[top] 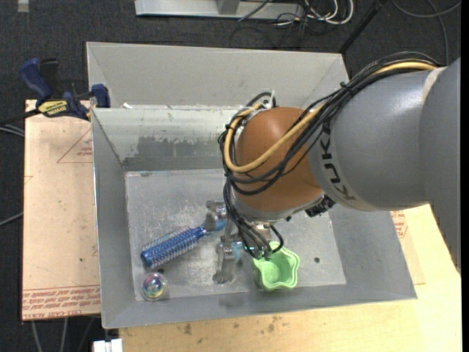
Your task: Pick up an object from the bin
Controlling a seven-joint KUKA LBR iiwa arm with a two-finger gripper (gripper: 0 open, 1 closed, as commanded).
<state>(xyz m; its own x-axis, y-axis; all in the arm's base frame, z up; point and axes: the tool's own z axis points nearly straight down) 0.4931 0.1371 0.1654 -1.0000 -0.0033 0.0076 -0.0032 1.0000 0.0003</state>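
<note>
My gripper (242,264) hangs low over the front middle of the bin, below the orange wrist cover, and is open. One metal finger (224,264) stands on the bin floor, just right of the handle end of a blue hairbrush (174,246). The brush lies slanted across the floor on the left. The other finger is at the brush's handle end, clear of a green flower-shaped cup (277,270), which sits at the front right of the gripper. I see nothing between the fingers.
A small shiny marble-like ball lies in the front left corner, below the brush's bristled head. The arm and its orange cover hide the middle and right of the bin floor. The bin's sloping walls close in on all sides.
</note>
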